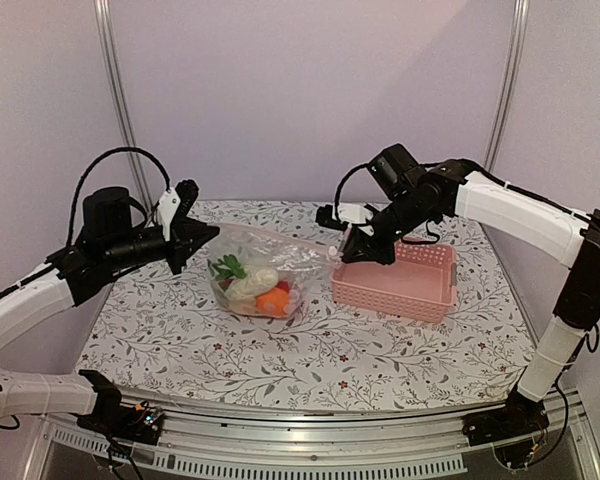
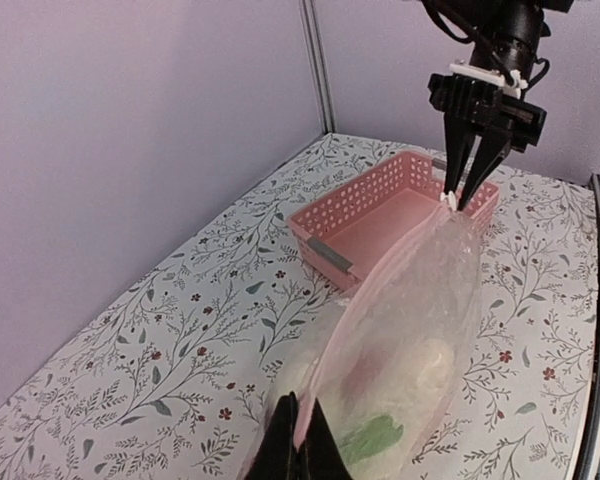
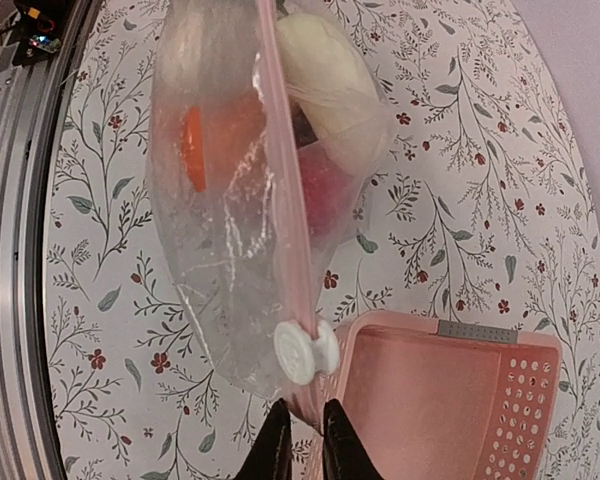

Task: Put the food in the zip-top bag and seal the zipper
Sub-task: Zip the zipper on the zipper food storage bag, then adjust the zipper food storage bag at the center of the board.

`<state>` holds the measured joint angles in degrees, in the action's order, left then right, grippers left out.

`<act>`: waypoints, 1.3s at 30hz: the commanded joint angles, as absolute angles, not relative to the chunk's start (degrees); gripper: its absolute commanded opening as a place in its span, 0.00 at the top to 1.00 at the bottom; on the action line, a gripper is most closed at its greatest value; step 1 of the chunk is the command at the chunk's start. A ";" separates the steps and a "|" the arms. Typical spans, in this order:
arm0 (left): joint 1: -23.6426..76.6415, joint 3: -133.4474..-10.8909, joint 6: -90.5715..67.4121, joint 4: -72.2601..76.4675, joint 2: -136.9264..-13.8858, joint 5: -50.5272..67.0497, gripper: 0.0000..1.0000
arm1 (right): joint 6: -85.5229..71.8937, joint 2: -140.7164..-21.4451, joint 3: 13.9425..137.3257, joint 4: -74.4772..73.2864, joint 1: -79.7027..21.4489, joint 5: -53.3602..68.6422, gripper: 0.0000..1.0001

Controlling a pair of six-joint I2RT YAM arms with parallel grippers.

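The clear zip-top bag [image 1: 265, 270] hangs stretched between both grippers above the table, with the food [image 1: 255, 285] inside: a white oblong, an orange piece, a red piece and a green leafy piece. My left gripper [image 1: 202, 238] is shut on the bag's left end [image 2: 302, 440]. My right gripper [image 1: 352, 250] is opening at the right end of the pinkish zipper strip [image 3: 285, 220], just past the white slider [image 3: 305, 350]. In the left wrist view the bag [image 2: 410, 330] runs up to the right gripper [image 2: 458, 195]. The food also shows in the right wrist view [image 3: 320, 90].
A pink perforated basket [image 1: 395, 280] stands on the flowered tablecloth right of the bag, under the right gripper; it also shows in the wrist views [image 2: 380, 215] [image 3: 450, 400]. A metal rail [image 1: 310, 440] runs along the near table edge.
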<state>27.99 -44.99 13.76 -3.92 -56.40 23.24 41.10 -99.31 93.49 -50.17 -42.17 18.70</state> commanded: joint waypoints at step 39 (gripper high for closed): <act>30.72 -44.04 8.82 -15.29 -52.06 19.22 0.38 | 30.37 -81.73 86.45 -33.26 -23.73 11.11 0.01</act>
<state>30.65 -44.10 7.31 -10.02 -58.15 28.36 35.42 -85.23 87.59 -36.51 -27.92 12.32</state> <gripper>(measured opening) 0.537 0.988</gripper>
